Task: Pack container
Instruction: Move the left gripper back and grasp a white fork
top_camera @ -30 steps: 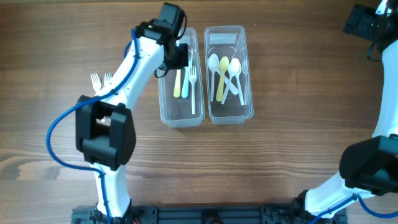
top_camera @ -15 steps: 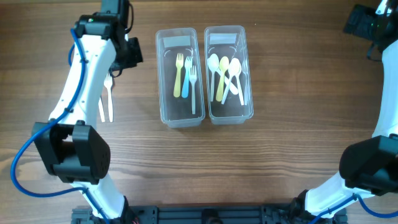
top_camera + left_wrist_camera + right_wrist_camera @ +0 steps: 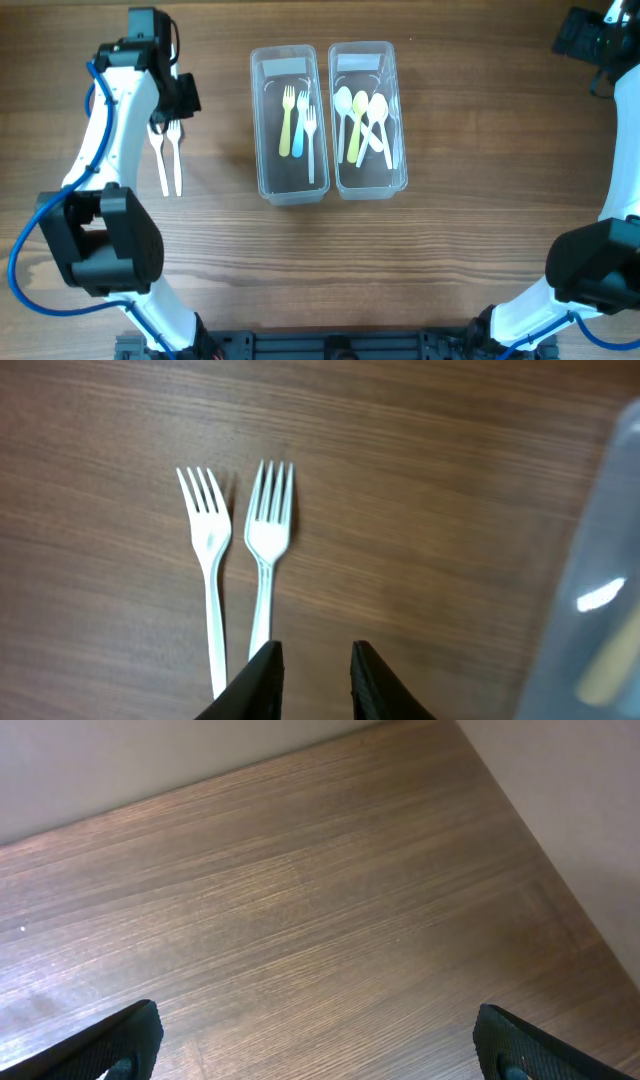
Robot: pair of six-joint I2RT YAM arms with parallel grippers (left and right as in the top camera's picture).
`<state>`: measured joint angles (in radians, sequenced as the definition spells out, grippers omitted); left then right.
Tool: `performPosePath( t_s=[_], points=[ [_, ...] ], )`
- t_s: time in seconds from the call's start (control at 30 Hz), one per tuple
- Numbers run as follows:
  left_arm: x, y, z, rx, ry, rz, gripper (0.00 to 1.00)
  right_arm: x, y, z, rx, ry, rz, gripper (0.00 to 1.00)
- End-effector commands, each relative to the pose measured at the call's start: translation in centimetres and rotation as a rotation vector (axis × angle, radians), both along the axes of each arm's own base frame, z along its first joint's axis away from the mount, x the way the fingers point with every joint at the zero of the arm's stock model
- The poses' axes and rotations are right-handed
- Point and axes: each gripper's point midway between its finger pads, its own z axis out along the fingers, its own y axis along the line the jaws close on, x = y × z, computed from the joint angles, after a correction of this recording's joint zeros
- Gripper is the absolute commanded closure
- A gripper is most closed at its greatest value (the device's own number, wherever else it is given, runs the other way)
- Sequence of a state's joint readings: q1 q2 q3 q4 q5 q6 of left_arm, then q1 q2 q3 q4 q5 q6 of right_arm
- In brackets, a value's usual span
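Observation:
Two clear containers stand side by side. The left container (image 3: pixel 270 170) holds a yellow, a blue and a white fork. The right container (image 3: pixel 398 170) holds several spoons. Two white forks (image 3: pixel 167 158) lie parallel on the table to the left; in the left wrist view they are the white forks (image 3: pixel 268 540). My left gripper (image 3: pixel 186 96) hovers just above and right of their tines. In its wrist view the left gripper (image 3: pixel 315 660) stands narrowly open with nothing between the fingers. My right gripper (image 3: pixel 320 1045) is wide open over bare wood at the far right corner.
The left container's wall (image 3: pixel 600 610) shows blurred at the right edge of the left wrist view. The right arm (image 3: pixel 590 35) sits at the table's top right corner. Bare wooden table lies in front of the containers.
My left arm has swung left from over the left container to above the two white forks on the table. The right arm has not moved.

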<state>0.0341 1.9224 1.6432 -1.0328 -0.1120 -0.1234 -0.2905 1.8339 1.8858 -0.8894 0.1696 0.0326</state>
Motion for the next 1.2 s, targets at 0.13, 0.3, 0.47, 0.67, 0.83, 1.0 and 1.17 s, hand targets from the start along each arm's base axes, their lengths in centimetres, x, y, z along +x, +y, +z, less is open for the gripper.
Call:
performPosePath(
  t_s=[0.13,0.3,0.47,0.67,0.83,1.0,1.17],
  points=[
    [-1.1,1.7,-4.2,0.023,0.032,-0.008,0.71,0.2,-0.1,-0.4,-0.015,0.011,-0.002,0.0],
    [-1.4,1.8,-6.2,0.024,0.024,-0.006,0.66,0.2,-0.1,-0.4,-0.015,0.011,-0.003,0.0],
    [-1.8,1.7,-7.9,0.024,0.023,-0.006,0.66,0.2,-0.1,-0.4,-0.015,0.011,-0.003,0.0],
    [-2.4,2.3,-9.5,0.02,0.044,0.019,0.66,0.2,-0.1,-0.4,-0.015,0.011,-0.002,0.0],
    [-2.7,3.2,-10.3,0.017,0.062,0.043,0.67,0.2,-0.1,-0.4,-0.015,0.011,-0.003,0.0],
    [-2.3,4.0,-10.3,0.016,0.042,0.063,0.67,0.2,-0.1,-0.4,-0.015,0.011,-0.002,0.0],
    [-1.8,3.3,-10.3,-0.054,0.018,0.056,0.73,0.2,-0.1,-0.4,-0.015,0.012,-0.002,0.0]
  ],
)
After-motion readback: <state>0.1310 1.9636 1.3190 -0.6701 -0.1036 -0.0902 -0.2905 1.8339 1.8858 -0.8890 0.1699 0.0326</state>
